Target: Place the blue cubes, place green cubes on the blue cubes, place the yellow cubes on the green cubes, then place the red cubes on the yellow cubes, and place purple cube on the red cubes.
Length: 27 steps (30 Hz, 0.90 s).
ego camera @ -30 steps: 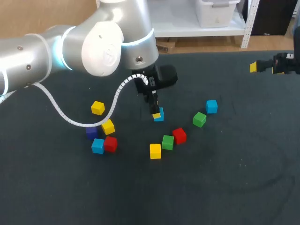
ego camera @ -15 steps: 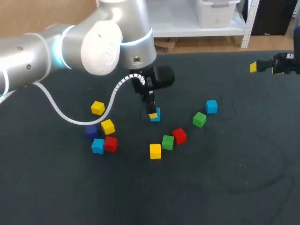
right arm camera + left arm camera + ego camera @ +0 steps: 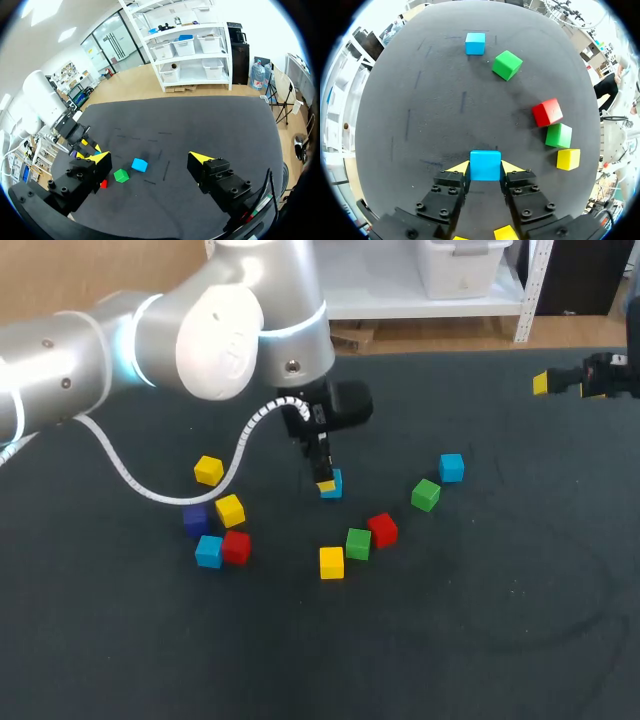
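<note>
My left gripper (image 3: 326,480) is shut on a blue cube (image 3: 334,483) near the middle of the table; in the left wrist view the cube (image 3: 485,165) sits squarely between the yellow tips of that gripper (image 3: 485,166). Ahead of it lie a second blue cube (image 3: 475,43), a green cube (image 3: 507,64), a red cube (image 3: 547,112), another green cube (image 3: 558,135) and a yellow cube (image 3: 568,159). At the left, a yellow cube (image 3: 208,470), a second yellow cube (image 3: 230,510), a purple cube (image 3: 195,522), a blue cube (image 3: 209,551) and a red cube (image 3: 237,547) are clustered. My right gripper (image 3: 565,383) hangs open at the far right, holding nothing.
The dark mat (image 3: 480,620) covers the table. My left arm's white cable (image 3: 150,495) loops low over the left cluster. From the right wrist view, the right gripper (image 3: 149,158) is high above the table, with the blue cube (image 3: 139,164) and the green cube (image 3: 120,175) well ahead of it.
My left gripper, with the blue cube in it, has shifted slightly to the left. The right arm has kept still.
</note>
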### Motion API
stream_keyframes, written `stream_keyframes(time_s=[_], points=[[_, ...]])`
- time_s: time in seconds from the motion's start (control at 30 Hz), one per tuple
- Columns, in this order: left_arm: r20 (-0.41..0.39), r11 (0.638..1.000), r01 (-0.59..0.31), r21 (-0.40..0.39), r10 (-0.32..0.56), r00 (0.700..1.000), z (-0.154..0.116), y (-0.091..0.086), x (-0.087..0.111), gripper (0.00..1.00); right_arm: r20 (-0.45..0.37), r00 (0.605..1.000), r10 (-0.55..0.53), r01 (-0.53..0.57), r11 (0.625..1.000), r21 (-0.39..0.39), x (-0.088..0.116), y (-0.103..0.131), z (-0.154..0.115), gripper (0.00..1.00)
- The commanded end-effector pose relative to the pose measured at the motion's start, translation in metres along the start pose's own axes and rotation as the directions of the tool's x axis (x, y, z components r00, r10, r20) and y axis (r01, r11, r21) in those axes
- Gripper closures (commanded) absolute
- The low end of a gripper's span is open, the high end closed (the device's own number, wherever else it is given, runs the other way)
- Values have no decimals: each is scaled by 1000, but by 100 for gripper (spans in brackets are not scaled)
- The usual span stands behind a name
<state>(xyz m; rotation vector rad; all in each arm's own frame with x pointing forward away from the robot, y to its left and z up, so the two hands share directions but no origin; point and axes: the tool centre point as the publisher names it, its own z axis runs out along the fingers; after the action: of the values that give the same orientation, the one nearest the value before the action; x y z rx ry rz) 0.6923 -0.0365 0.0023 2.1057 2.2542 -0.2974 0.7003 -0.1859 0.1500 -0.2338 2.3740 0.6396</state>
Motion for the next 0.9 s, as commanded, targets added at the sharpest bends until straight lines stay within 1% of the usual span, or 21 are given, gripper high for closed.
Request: stream_keyframes(time_s=[0.03,0.7,0.77,0.9], points=[[-2,1000,3,7,-3,1000,1,3,0,100,1,1000,0,0,1000,3,0,1,0,0],[-4,1000,5,20,-5,1000,3,3,0,99,1,1000,0,0,1000,3,0,1,0,0],[-5,1000,4,22,-4,1000,3,3,0,89,1,1000,0,0,1000,3,0,1,0,0],[-4,1000,3,25,-2,1000,4,3,0,64,1,1000,0,0,1000,3,0,1,0,0]])
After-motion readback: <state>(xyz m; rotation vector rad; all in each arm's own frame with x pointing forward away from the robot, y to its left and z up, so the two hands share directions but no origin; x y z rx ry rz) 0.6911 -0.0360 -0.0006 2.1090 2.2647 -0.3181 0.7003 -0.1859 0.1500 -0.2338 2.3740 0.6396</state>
